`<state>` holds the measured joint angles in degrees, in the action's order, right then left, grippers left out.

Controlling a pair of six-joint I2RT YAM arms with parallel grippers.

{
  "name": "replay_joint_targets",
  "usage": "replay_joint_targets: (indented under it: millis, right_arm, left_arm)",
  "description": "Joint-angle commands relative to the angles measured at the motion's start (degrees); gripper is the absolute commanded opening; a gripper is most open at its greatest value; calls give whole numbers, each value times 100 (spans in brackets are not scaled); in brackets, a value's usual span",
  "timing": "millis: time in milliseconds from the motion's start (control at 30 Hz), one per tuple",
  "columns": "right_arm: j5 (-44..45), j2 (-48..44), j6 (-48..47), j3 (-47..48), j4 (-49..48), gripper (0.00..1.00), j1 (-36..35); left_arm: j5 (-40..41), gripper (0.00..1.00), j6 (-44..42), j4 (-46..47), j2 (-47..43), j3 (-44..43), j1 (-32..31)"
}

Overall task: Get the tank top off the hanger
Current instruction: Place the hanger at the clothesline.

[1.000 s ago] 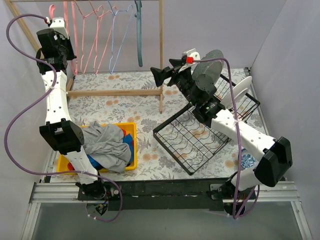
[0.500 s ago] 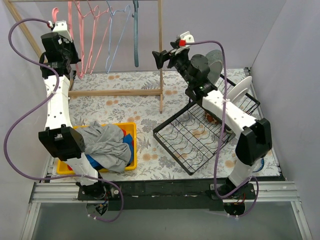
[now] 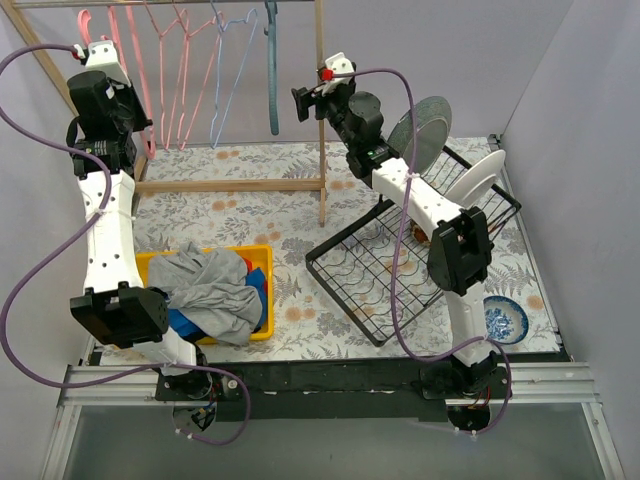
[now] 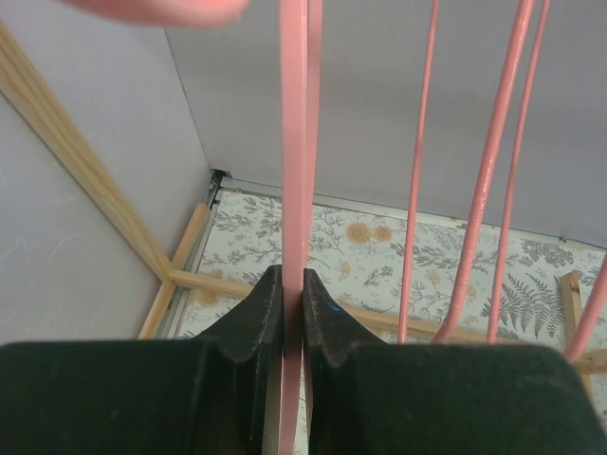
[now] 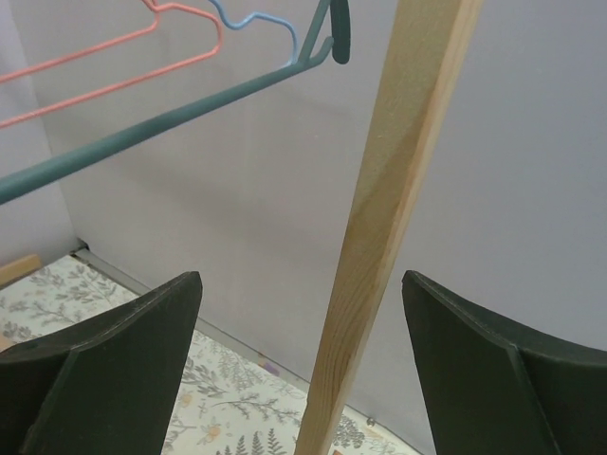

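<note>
Your left gripper [image 4: 292,284] is clamped shut on a strand of the leftmost pink hanger [image 4: 294,142], well below the rail. I read that as pinning it so it can't swing or slide.

Your right gripper [image 5: 301,284] has its jaws spread wide and holds nothing. It's up by the wooden post [image 5: 398,161], near the teal hanger [image 5: 142,142]. In the wrist view the post lines up between the fingers; I can't tell if it's actually inside them or just beyond.

I see no cloth on any hanger. A grey garment [image 3: 215,290] is heaped in the yellow bin [image 3: 262,250] by the left arm's base, spilling over the near rim. That's probably the tank top, so it looks to be off already.
</note>
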<state>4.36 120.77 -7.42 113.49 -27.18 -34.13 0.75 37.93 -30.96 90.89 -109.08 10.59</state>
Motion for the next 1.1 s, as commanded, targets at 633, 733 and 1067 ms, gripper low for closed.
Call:
replay_joint_targets:
  millis: [633, 733, 1067]
  right_arm:
    - [-777, -457, 460, -398, -306, 1, 64]
    - [-1016, -624, 698, -459, -113, 1, 56]
    - [-314, -704, 927, -538, 267, 1, -24]
  left_arm:
    - [443, 0, -111, 161, -678, 352, -13]
    - [469, 0, -154, 46, -590, 220, -13]
    - [-66, 0, -304, 353, -318, -167, -13]
